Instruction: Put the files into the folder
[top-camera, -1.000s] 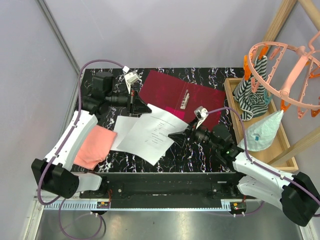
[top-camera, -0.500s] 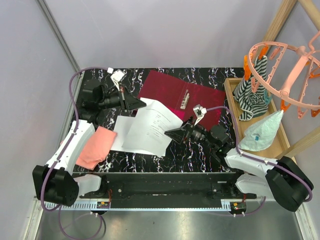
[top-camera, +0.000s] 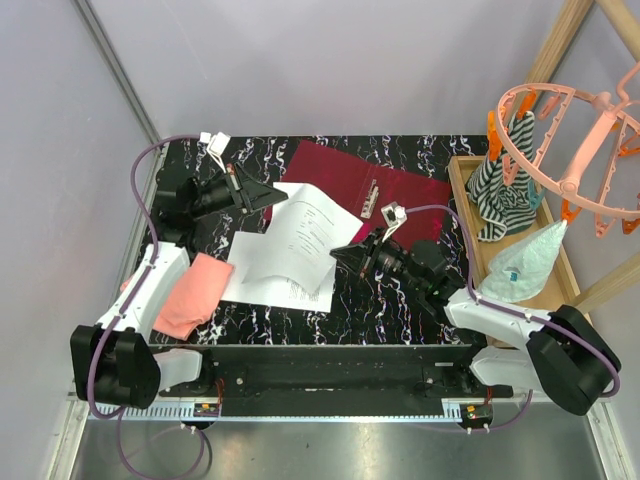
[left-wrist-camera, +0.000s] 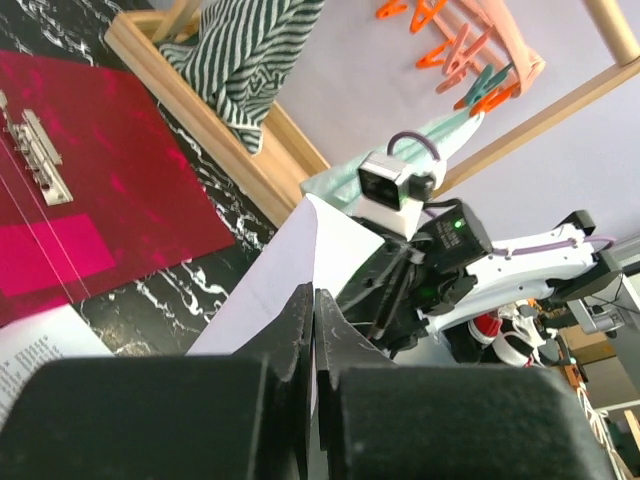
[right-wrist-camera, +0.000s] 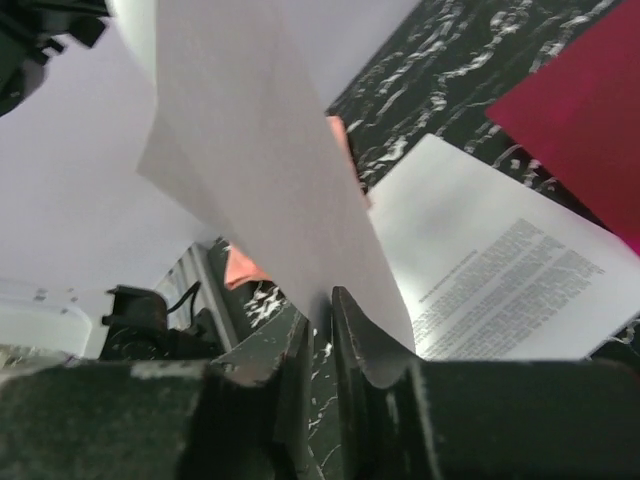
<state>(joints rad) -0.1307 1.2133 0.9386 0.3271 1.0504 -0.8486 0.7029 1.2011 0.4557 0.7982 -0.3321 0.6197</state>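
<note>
Folder (top-camera: 345, 165): lies open at the far middle of the table (top-camera: 372, 312). A metal clip (left-wrist-camera: 35, 150) and a brighter pink patch (left-wrist-camera: 55, 255) show on its inner face.
Files: two white printed sheets on the near-left side of the folder.
Upper sheet (top-camera: 305, 225): lifted and bowed, its far corner over the folder's near-left edge.
Lower sheet (top-camera: 262, 268): flat on the table, nearer than the folder.
Left gripper (top-camera: 283, 198): fingers pressed together on the upper sheet's left edge, just beside the folder's left edge.
Right gripper (top-camera: 338, 254): fingers pinch the upper sheet's right edge, just nearer than the folder.
Tray (top-camera: 462, 190): wooden, right of the folder. A striped cloth (top-camera: 505, 195) and a pale mint cloth (top-camera: 525, 262) hang over it from the pink hanger.
Pink cloth (top-camera: 190, 292): folded, well to the near left of the folder.
Hard to tell: the print is too small to read. The upper sheet and the right arm hide the folder's near edge. Whether more sheets lie under the lower one cannot be seen.
</note>
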